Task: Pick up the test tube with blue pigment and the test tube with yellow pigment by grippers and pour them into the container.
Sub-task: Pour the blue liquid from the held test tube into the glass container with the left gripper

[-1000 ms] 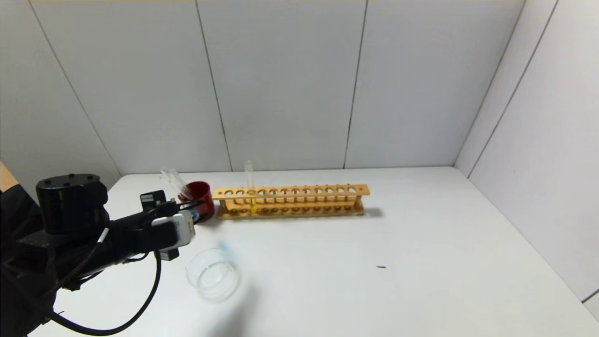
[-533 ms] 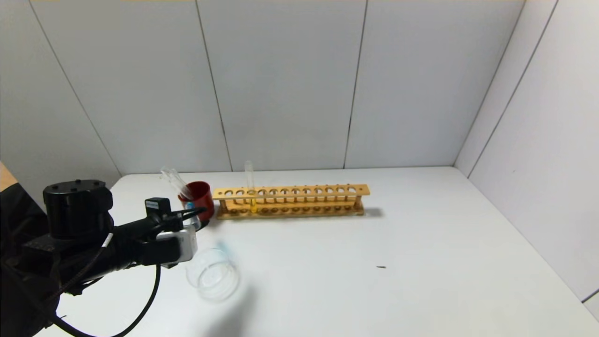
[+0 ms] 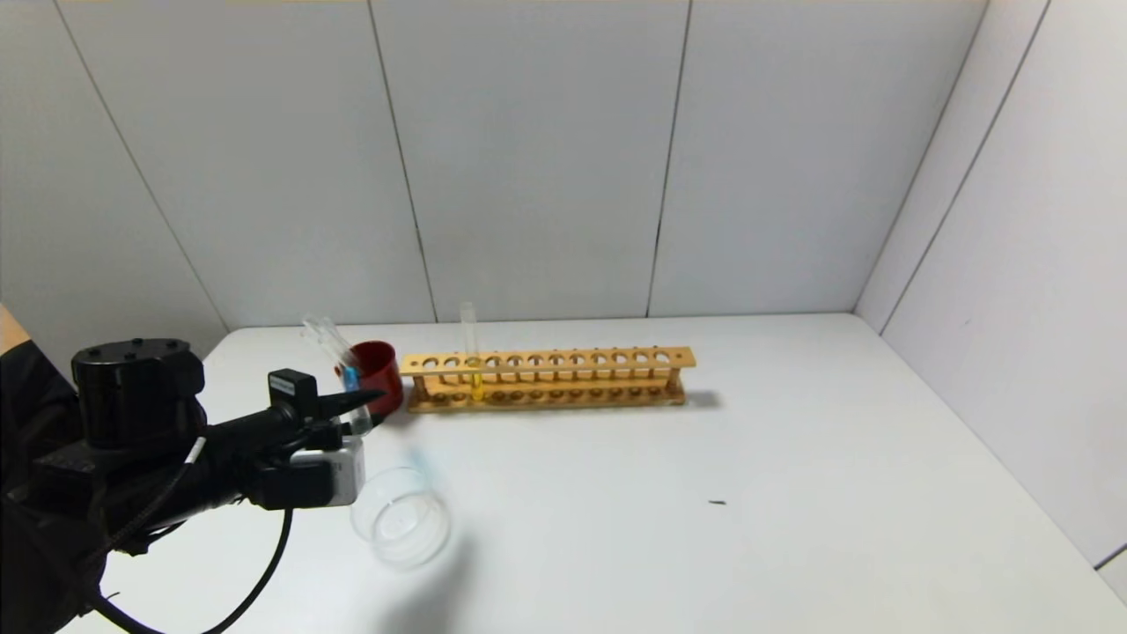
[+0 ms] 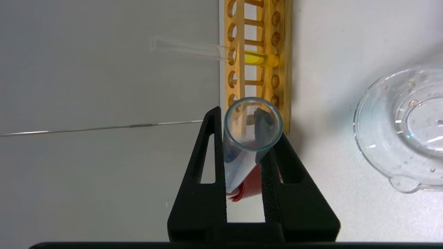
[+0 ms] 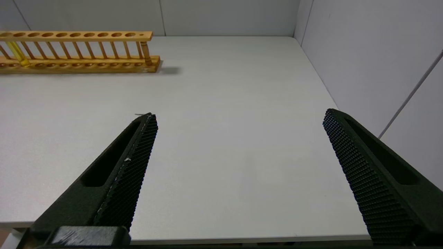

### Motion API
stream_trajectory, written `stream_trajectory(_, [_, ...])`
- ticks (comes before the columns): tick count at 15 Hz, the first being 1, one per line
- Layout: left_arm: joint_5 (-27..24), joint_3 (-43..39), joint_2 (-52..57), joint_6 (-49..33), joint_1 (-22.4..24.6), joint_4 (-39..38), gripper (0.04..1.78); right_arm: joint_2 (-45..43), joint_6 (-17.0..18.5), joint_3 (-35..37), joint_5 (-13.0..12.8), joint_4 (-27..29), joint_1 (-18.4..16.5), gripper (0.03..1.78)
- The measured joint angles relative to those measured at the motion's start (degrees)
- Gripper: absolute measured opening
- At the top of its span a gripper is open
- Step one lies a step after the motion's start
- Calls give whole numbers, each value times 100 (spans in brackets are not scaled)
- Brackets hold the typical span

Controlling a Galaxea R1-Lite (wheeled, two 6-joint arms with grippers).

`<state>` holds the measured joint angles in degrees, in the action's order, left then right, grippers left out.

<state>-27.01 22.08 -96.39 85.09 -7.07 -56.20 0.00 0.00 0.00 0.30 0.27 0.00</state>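
My left gripper [image 3: 374, 407] is shut on the test tube with blue pigment [image 3: 351, 380], held tilted just in front of the red cup. In the left wrist view the tube [image 4: 238, 162] sits between the black fingers [image 4: 204, 162], its open mouth facing the camera. The container [image 3: 401, 527], a low clear glass dish, sits on the table near and to the right of that gripper, and appears as the dish [image 4: 405, 128] in the left wrist view. The test tube with yellow pigment [image 3: 473, 357] stands upright in the wooden rack [image 3: 563, 361]. My right gripper [image 5: 239, 114] is open over bare table.
A dark red cup [image 3: 379, 368] holding plain clear tubes [image 3: 322, 333] stands at the rack's left end, right behind the left gripper. White walls close in the table at the back and right. A small dark speck [image 3: 718, 503] lies mid-table.
The left wrist has turned a little. The held tube has tipped, and its blue end has risen beside the red cup.
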Motion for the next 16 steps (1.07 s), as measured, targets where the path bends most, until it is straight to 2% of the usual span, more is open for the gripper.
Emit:
stream_trajectory(3, [1,0,-13,516,244,-99,33,0,0,0,-1,0,0,175])
stream_trajectory(6, [20,57,-154,584,278,-155,33,0,0,0,-1,0,0,175])
stream_trajectory(10, [20,129,-413,873,190,-452,33,0,0,0,-4,0,0,175])
stream_trajectory(16, [37,132,-560,898,112,-485,33,0,0,0,0,-2,0,175])
